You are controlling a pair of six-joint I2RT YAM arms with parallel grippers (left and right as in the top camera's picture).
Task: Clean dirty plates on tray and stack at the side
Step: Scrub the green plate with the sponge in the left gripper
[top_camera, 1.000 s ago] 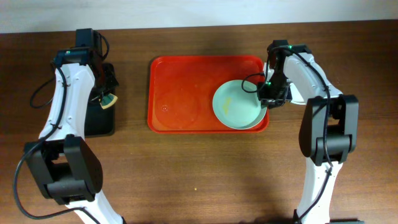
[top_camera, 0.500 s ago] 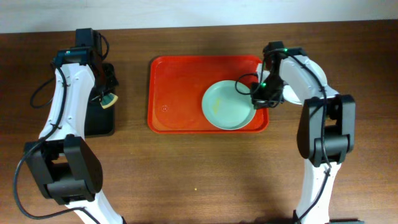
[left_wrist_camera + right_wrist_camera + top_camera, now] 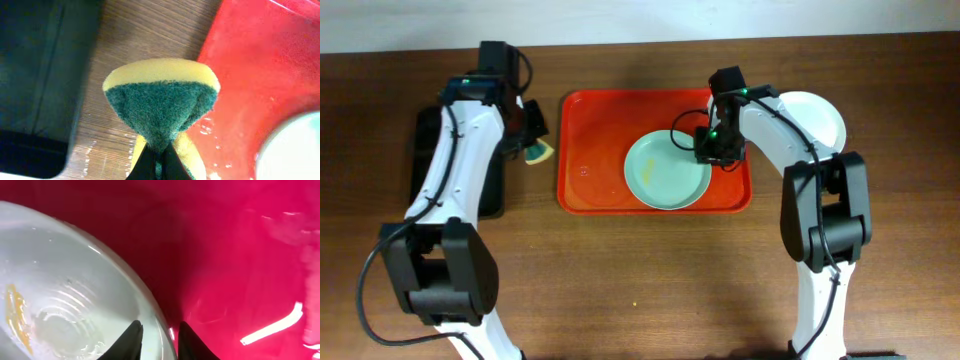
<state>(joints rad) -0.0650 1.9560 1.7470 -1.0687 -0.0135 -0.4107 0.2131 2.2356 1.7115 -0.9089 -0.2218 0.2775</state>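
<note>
— Why is the right gripper (image 3: 159,330) reaching over the mint plate (image 3: 667,172)?

— It is straddling the plate's right rim, one finger inside and one outside, probably to steady it for scrubbing. The plate is lying in the right half of the red tray (image 3: 590,160), mid-frame in the overhead view, with a yellow smear (image 3: 14,312) showing.

— And the left gripper (image 3: 532,148)?

— It is clenching a sponge (image 3: 161,95), green face forward, and hovering between the black tray (image 3: 425,150) and the red tray's left edge, seemingly poised to scrub. The white plate (image 3: 817,115) is resting off the tray at upper right, likely as the start of the stack.

Robotics lab setup, wooden table (image 3: 640,290), two white robot arms (image 3: 455,160)
</note>
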